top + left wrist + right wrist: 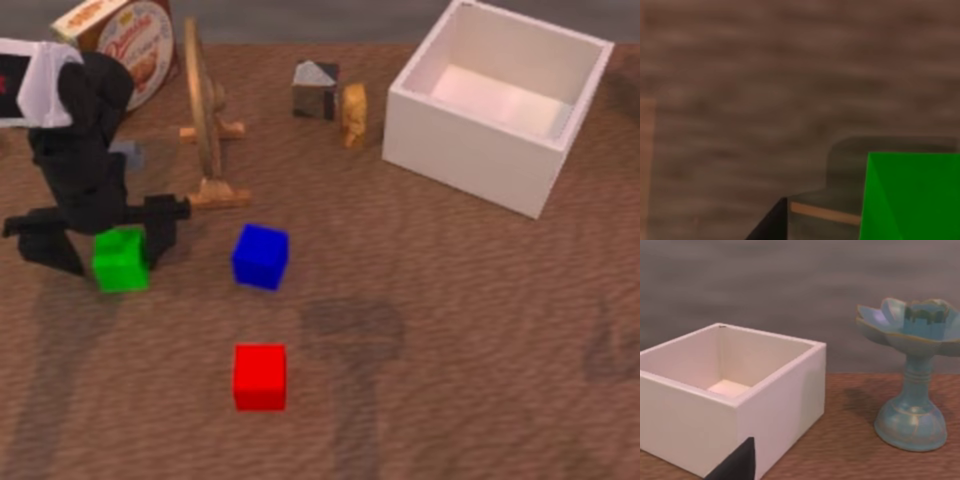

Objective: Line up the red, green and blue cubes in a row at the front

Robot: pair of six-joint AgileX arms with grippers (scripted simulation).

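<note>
At the left side of the desk (450, 330) in the top view, the left arm reaches down and forward, its black wrist bent over so that the left pincer (112, 245) points at the surface. The two fingers are spread wide and straddle the green cube (121, 259), one finger on each side; contact with the cube cannot be confirmed. The blue cube (261, 256) lies near the pincer, toward the desk's right. The red cube (260, 376) lies farther out, in front of the blue cube. Behind the pincer stand a wooden wheel stand (207, 120) and a biscuit box (125, 40). A white open box (495, 105) sits well apart at the far right. The right arm is out of the top view.

In the left wrist view, the green cube (912, 197) sits close to the camera, with one dark fingertip (771, 225) beside it.

In the right wrist view, one dark fingertip (737, 462) of the right pincer shows; its opening cannot be determined. Beyond it stand the white open box (730, 405) and a blue pedestal dish (910, 365).
</note>
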